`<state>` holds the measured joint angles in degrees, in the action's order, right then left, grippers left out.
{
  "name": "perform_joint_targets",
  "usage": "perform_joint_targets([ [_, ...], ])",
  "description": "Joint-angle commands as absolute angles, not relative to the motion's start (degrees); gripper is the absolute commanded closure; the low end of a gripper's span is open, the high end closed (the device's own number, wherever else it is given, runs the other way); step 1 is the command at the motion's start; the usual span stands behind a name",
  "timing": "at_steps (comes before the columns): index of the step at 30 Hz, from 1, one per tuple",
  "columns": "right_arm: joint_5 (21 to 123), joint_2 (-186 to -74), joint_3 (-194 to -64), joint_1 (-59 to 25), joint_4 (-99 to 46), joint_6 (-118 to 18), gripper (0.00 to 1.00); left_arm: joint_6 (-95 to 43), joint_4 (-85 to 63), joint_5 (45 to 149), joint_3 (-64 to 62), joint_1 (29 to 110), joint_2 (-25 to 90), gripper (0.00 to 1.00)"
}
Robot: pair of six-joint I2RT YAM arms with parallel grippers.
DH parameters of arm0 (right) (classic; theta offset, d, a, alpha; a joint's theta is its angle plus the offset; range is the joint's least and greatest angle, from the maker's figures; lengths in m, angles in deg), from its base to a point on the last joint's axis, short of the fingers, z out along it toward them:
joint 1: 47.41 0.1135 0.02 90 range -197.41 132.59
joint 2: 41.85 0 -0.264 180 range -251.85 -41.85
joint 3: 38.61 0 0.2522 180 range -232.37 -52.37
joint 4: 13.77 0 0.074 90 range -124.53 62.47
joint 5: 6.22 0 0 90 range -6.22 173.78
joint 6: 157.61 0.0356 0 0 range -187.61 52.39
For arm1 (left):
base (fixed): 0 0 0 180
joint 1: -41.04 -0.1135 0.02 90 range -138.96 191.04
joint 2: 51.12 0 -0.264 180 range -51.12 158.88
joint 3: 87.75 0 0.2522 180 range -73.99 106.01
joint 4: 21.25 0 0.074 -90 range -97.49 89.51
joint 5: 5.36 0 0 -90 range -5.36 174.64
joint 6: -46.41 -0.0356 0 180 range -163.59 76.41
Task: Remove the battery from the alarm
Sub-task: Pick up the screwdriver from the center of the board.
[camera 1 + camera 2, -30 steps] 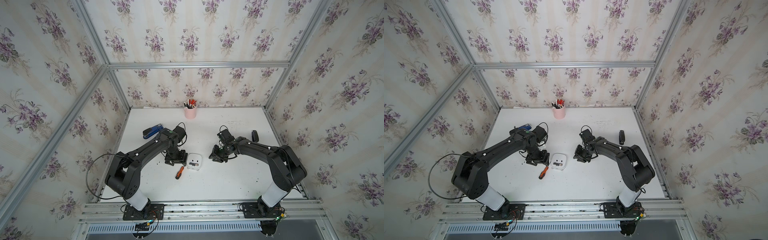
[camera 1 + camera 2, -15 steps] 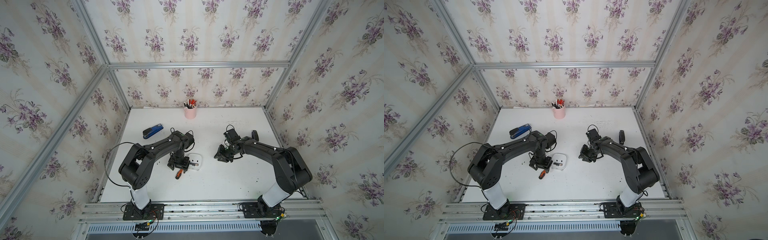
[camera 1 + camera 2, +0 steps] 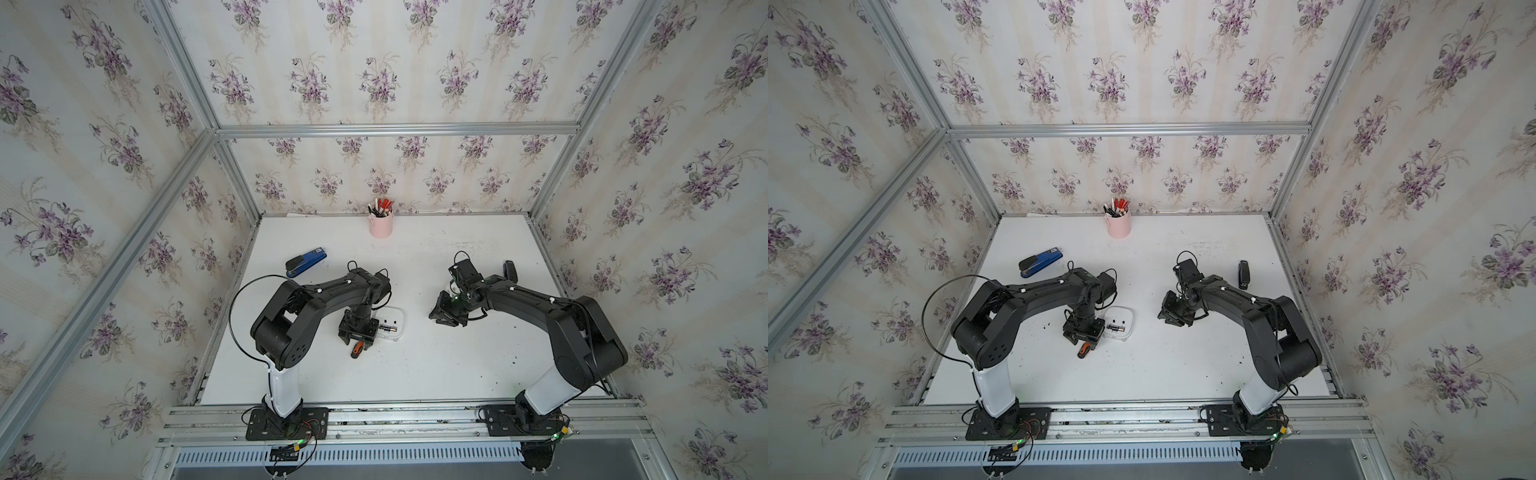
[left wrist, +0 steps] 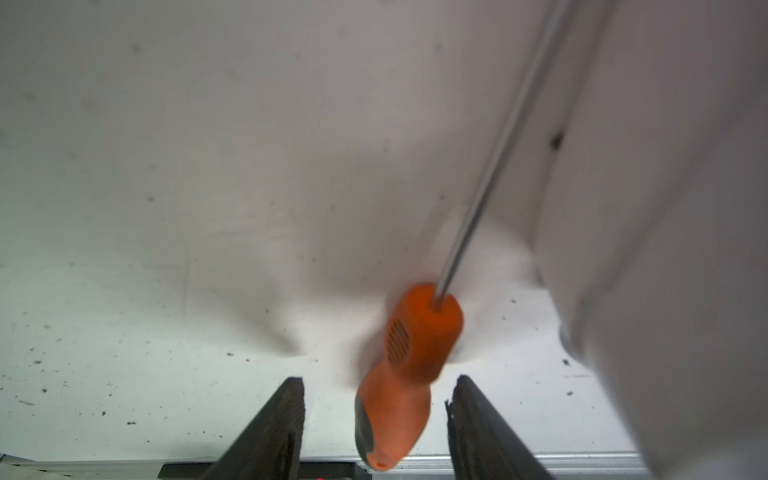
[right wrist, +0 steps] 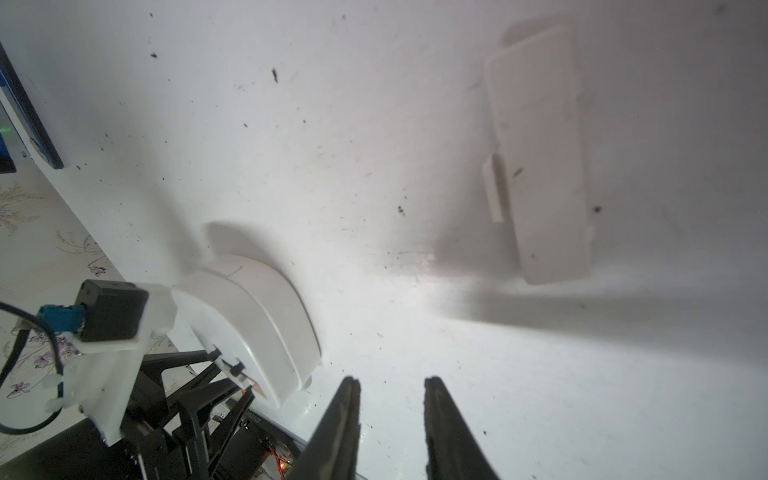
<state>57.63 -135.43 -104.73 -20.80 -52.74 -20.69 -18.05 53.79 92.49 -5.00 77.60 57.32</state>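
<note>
Seemingly the battery [image 3: 388,329] lies left-right in the alarm [image 3: 394,316], just right of the left gripper [image 3: 360,341], jaws parted astride the screwdriver [image 4: 415,345]; the right gripper [image 5: 391,380] is ajar and empty.

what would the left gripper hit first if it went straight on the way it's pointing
Most likely the screwdriver: its orange handle lies between the open jaws of the left gripper, straight ahead. Right behind it is the table; how near is hard to tell.
</note>
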Motion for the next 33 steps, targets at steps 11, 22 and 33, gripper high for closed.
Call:
perform_joint_targets([
  [11,58.2,-134.7,-106.0,-20.8,-53.3,-20.7,0.69,-16.0,48.6,93.3,-8.3,77.2,58.8,0.76],
  [22,59.0,-134.0,-111.3,-21.2,-57.0,-21.8,0.69,-16.0,53.0,97.6,-3.2,70.6,45.6,0.82],
  [33,48.1,-134.6,-123.5,-23.3,-49.1,-22.3,0.60,-7.2,42.2,122.0,1.9,65.5,34.9,0.80],
])
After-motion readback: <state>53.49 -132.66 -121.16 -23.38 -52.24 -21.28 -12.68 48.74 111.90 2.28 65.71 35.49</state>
